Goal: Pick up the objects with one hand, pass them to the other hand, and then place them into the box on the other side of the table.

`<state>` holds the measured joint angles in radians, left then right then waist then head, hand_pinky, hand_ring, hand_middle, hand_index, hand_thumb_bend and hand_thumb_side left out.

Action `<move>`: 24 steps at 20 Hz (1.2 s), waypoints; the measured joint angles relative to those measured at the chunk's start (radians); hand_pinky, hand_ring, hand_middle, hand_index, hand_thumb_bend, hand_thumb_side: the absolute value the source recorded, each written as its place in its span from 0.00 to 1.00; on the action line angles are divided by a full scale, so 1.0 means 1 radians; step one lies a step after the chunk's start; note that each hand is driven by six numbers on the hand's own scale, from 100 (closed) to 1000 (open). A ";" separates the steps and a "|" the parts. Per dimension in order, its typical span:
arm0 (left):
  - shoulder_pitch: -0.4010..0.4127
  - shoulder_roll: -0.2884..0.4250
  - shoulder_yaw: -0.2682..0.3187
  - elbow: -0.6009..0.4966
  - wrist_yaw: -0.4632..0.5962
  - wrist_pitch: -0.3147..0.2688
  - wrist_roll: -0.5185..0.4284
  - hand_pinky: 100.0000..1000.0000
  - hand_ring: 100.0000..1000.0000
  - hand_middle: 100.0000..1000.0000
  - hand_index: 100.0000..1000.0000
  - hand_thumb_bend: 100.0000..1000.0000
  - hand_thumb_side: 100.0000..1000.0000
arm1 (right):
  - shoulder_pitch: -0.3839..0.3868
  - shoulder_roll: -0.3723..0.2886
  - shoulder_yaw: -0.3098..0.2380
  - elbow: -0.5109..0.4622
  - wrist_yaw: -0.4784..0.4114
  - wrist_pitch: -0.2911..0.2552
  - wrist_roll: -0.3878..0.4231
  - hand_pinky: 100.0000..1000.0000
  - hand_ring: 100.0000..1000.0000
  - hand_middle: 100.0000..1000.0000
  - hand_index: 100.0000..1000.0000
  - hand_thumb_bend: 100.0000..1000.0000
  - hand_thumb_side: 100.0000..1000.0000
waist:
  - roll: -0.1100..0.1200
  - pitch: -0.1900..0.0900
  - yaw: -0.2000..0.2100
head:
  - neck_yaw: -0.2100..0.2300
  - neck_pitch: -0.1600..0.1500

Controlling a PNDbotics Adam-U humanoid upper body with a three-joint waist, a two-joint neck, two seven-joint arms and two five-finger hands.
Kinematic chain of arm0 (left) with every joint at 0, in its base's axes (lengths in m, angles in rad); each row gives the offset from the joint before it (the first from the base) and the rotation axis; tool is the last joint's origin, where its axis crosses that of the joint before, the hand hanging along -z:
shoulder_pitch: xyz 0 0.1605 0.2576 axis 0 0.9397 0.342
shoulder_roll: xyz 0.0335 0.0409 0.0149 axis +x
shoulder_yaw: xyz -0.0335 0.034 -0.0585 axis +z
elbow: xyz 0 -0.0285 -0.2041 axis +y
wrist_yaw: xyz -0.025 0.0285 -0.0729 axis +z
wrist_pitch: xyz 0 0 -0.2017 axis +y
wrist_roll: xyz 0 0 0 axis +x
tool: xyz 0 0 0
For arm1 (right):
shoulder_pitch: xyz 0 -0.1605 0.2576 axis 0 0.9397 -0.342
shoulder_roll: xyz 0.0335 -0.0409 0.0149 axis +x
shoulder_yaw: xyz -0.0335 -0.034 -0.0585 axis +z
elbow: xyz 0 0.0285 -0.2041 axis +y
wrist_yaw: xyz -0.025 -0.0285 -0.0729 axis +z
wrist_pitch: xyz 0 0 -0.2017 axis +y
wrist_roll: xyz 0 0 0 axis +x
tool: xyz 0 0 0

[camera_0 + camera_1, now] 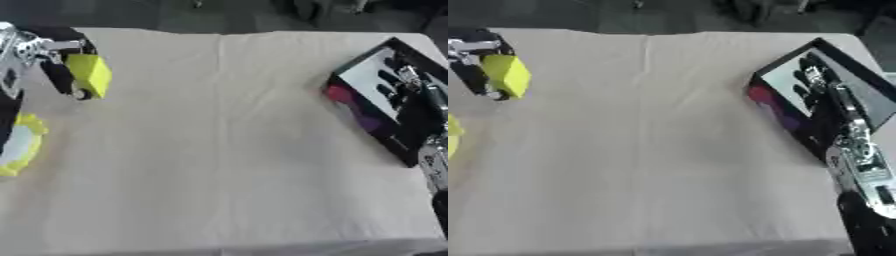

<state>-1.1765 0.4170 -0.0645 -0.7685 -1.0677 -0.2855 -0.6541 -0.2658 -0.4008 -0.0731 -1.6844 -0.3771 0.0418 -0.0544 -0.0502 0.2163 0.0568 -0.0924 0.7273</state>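
Note:
A yellow block-shaped object (90, 74) hangs above the table's far left corner. My left hand (58, 75) is shut on it, with dark fingers wrapped round its left side. At the right edge lies a black box (767, 75) with a pale floor and a red and purple side wall. My right hand (809, 75) hovers over the inside of this box with straight, relaxed fingers and holds nothing. Its silver forearm (859, 150) runs down the right edge.
A yellow-rimmed container (26, 145) with a pale inside sits at the left edge, just below the left hand. A beige cloth (219, 150) covers the table. Dark floor and furniture lie beyond the far edge.

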 measured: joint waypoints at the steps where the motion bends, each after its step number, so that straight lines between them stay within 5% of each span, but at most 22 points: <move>1: -0.002 0.001 0.000 -0.013 0.020 0.002 -0.002 0.61 0.55 0.44 0.51 0.11 0.00 | -0.002 0.000 0.000 -0.002 -0.002 -0.001 -0.001 1.00 1.00 1.00 1.00 0.00 0.60 | 0.000 0.000 0.000 | -0.002 0.000; 8: 0.022 0.013 -0.007 -0.066 0.140 0.014 0.043 0.60 0.49 0.43 0.52 0.05 0.00 | -0.026 -0.014 -0.009 -0.024 -0.011 -0.014 -0.014 1.00 1.00 1.00 1.00 0.00 0.58 | 0.003 -0.003 0.005 | -0.006 0.000; 20: 0.191 0.002 -0.020 -0.222 0.327 0.071 0.371 0.60 0.47 0.44 0.52 0.00 0.00 | -0.194 -0.109 0.024 -0.125 0.047 -0.012 -0.029 1.00 1.00 1.00 1.00 0.00 0.49 | 0.002 -0.012 0.008 | -0.007 0.001; 24: 0.240 -0.022 -0.028 -0.305 0.355 0.086 0.439 0.60 0.46 0.43 0.52 0.00 0.00 | -0.261 -0.149 0.060 -0.144 0.109 0.017 0.009 1.00 1.00 1.00 1.00 0.00 0.36 | 0.004 -0.019 0.009 | -0.006 0.009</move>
<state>-0.9367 0.3953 -0.0923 -1.0739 -0.7127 -0.1999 -0.2152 -0.5269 -0.5502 -0.0131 -1.8285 -0.2682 0.0584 -0.0457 -0.0466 0.1973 0.0659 -0.0989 0.7364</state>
